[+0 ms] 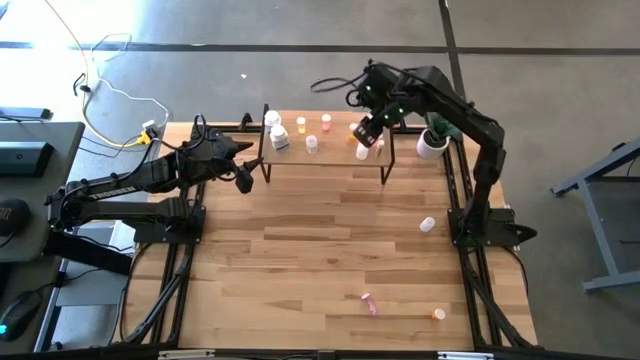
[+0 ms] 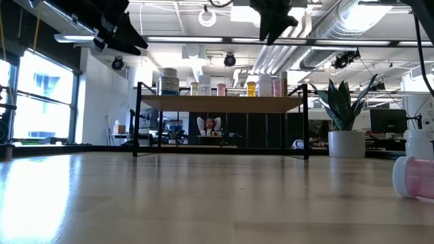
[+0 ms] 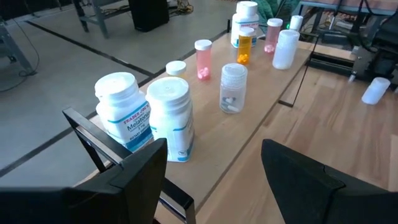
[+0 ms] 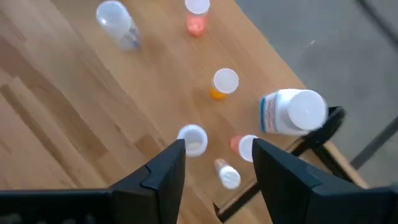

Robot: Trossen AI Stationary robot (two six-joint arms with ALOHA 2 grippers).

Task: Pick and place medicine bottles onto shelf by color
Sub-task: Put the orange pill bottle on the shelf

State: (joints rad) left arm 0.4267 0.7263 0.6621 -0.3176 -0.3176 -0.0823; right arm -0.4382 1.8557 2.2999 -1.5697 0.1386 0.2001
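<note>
The light-wood shelf (image 1: pixel 330 158) stands at the table's far side, and several medicine bottles stand upright on its top: two big white ones (image 3: pixel 149 118) at its left end, then a clear one (image 3: pixel 233 88), pink ones (image 3: pixel 203 59), an orange one (image 3: pixel 245 46) and white ones. My left gripper (image 1: pixel 243 178) hovers open off the shelf's left end, above its top. My right gripper (image 1: pixel 368 130) hangs open high above the shelf's right end, pointing down. Far below its fingers (image 4: pixel 165 171) stand a big white bottle (image 4: pixel 292 112) and small ones (image 4: pixel 193 138). Neither gripper holds anything.
Three bottles are loose on the table: a white one (image 1: pixel 428 225) upright by the right arm's base, a pink one (image 1: pixel 370 303) and an orange one (image 1: pixel 438 314) near the front edge. A white plant pot (image 1: pixel 432 143) stands right of the shelf.
</note>
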